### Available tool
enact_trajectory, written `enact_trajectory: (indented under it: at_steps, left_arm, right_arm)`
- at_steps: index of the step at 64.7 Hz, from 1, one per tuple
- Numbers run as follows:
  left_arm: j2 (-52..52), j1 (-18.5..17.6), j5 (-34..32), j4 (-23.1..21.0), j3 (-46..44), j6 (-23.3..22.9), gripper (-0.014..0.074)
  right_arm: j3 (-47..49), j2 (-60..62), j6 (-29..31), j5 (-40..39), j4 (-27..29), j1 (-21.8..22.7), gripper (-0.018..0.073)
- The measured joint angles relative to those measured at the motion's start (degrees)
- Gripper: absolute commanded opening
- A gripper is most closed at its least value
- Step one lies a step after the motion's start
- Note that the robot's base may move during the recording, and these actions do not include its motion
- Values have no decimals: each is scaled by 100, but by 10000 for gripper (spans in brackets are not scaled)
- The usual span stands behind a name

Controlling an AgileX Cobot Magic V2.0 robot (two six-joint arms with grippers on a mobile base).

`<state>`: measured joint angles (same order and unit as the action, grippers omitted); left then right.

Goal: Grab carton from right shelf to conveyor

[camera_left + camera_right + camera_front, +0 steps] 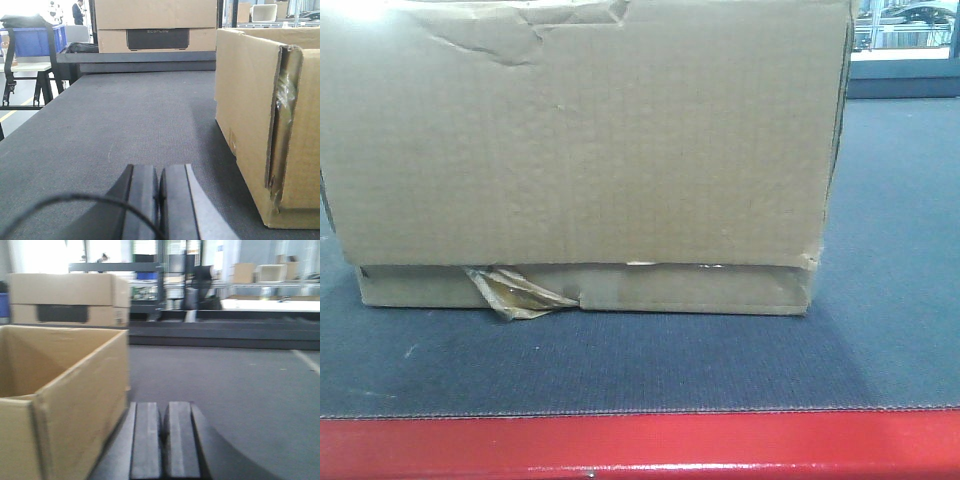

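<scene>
The open-topped carton (580,150) sat on the dark belt (880,330) between the arms. The left gripper (160,192) and right gripper (163,437) had jaws pressed together, empty, flanking it.

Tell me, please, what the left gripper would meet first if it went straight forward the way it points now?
Probably nothing near: ahead of the left gripper lies open dark belt. The carton stands off to its right. Far ahead sits another box, depth unclear.
</scene>
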<state>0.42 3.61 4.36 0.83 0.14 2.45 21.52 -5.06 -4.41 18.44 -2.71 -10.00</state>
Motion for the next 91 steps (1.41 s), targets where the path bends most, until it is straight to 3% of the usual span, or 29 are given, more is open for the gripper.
enact_trajectory:
  at_steps: [8, 20, 35, 91]
  left_arm:
    - [0, 0, 0, 0, 0, 0, 12]
    - [0, 0, 0, 0, 0, 0, 12]
    - [0, 0, -9, 0, 0, 0, 12]
    - [-10, 0, -9, 0, 0, 0, 12]
  right_arm:
    - [-357, 22, 599, -320, 471, 600, -57]
    - [-1241, 241, 784, -818, 672, 1101, -57]
    - [-2127, 473, 808, -1283, 686, 1122, -57]
    - [-2155, 487, 808, -1518, 686, 1122, -57]
